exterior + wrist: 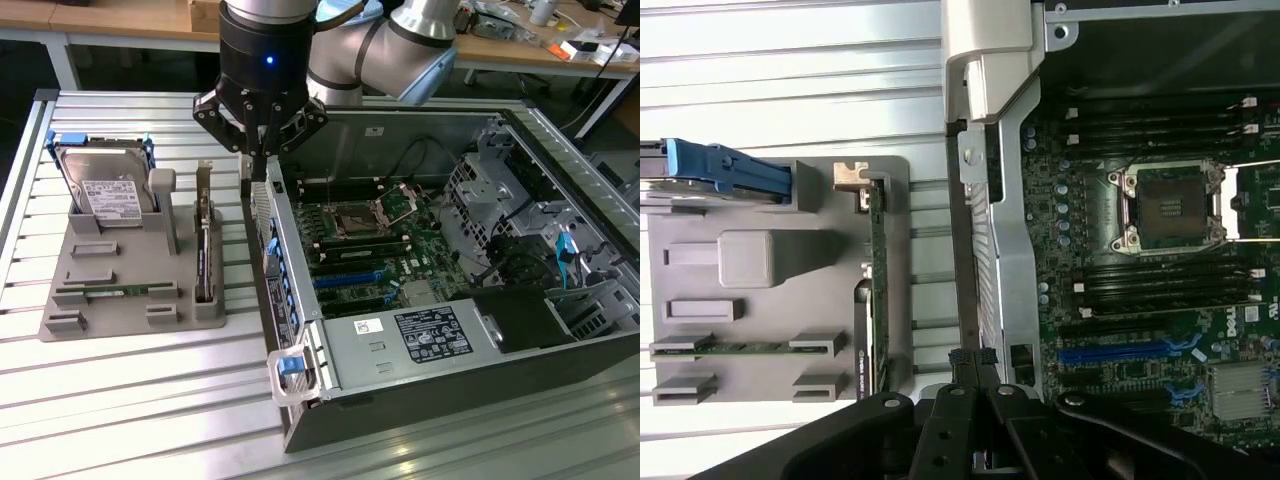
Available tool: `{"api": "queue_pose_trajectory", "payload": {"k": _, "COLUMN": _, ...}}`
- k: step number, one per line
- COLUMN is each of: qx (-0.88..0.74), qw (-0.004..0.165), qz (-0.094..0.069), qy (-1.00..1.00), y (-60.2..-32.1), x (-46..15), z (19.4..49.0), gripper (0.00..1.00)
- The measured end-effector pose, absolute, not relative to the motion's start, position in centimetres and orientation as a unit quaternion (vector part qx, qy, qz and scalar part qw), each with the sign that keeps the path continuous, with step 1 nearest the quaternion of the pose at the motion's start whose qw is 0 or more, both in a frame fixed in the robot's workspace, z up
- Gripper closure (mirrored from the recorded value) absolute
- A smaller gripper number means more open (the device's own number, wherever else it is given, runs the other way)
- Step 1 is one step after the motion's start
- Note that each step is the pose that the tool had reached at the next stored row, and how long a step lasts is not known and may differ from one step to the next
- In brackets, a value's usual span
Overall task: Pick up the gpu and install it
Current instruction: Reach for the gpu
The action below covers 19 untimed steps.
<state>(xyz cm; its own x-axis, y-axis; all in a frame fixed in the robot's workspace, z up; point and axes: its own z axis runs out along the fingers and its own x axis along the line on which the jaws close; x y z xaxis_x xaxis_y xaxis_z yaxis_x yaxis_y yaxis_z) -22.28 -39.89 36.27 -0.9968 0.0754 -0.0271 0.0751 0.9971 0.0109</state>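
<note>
Surface: ribbed aluminium counter (150, 400), carrying a flat grey plastic parts holder (130, 262) and an open black-and-silver computer case (420, 340).
Landmark: the computer case, lid off, with its green motherboard (370, 250) and blue slots exposed.
Gpu: thin dark rectangular gpu (204, 255) with a silver bracket strip at 1 end. It stands on edge in the holder slot nearest the case, just beside the case's rear wall, with nothing gripping it.
Fingers: the black gripper (258, 150) has its 2 fingers pressed together on nothing. It hangs over the case's rear wall, just to the case side of the card.
Other parts: silver hard drive with white label and blue frame (105, 190), upright at the holder end well away from the case. A narrow green memory stick (110, 291) stands on its long edge, farther from the case than the gpu.
Step, as judged: the approach to the pick-up, with nothing lifted and no slot filled.
Need, as judged: a grasp calls for spread fingers centred over the card's thin top edge, away from the case wall.
</note>
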Motion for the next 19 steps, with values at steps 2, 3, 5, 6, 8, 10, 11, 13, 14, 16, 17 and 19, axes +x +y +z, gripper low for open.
{"api": "queue_pose_trajectory", "payload": {"k": 2, "qx": 0.038, "qw": 0.014, "qz": 0.005, "qy": 0.999, "y": -39.89, "x": -22.42, "z": 36.27, "gripper": 0.89}}
{"api": "queue_pose_trajectory", "payload": {"k": 3, "qx": 0.038, "qw": 0.014, "qz": 0.005, "qy": 0.999, "y": -39.89, "x": -22.49, "z": 36.27, "gripper": 0.89}}
{"api": "queue_pose_trajectory", "payload": {"k": 5, "qx": 0.038, "qw": 0.014, "qz": 0.005, "qy": 0.999, "y": -39.89, "x": -22.57, "z": 36.27, "gripper": 0.89}}
{"api": "queue_pose_trajectory", "payload": {"k": 6, "qx": 0.038, "qw": 0.014, "qz": 0.005, "qy": 0.999, "y": -39.9, "x": -22.66, "z": 36.27, "gripper": 0.89}}
{"api": "queue_pose_trajectory", "payload": {"k": 8, "qx": 0.038, "qw": 0.014, "qz": 0.005, "qy": 0.999, "y": -39.89, "x": -22.82, "z": 36.27, "gripper": 0.89}}
{"api": "queue_pose_trajectory", "payload": {"k": 10, "qx": 0.038, "qw": 0.014, "qz": 0.005, "qy": 0.999, "y": -39.89, "x": -22.95, "z": 36.27, "gripper": 0.89}}
{"api": "queue_pose_trajectory", "payload": {"k": 11, "qx": 0.038, "qw": 0.014, "qz": 0.005, "qy": 0.999, "y": -39.89, "x": -23.01, "z": 36.27, "gripper": 0.89}}
{"api": "queue_pose_trajectory", "payload": {"k": 13, "qx": 0.038, "qw": 0.014, "qz": 0.005, "qy": 0.999, "y": -39.89, "x": -23.12, "z": 36.27, "gripper": 0.89}}
{"api": "queue_pose_trajectory", "payload": {"k": 14, "qx": 0.038, "qw": 0.014, "qz": 0.005, "qy": 0.999, "y": -39.9, "x": -23.15, "z": 36.27, "gripper": 0.89}}
{"api": "queue_pose_trajectory", "payload": {"k": 16, "qx": 0.038, "qw": 0.014, "qz": 0.005, "qy": 0.999, "y": -39.89, "x": -23.19, "z": 36.27, "gripper": 0.89}}
{"api": "queue_pose_trajectory", "payload": {"k": 17, "qx": 0.038, "qw": 0.014, "qz": 0.005, "qy": 0.999, "y": -39.89, "x": -23.2, "z": 36.27, "gripper": 0.89}}
{"api": "queue_pose_trajectory", "payload": {"k": 19, "qx": 0.038, "qw": 0.014, "qz": 0.005, "qy": 0.999, "y": -39.89, "x": -23.21, "z": 36.27, "gripper": 0.89}}
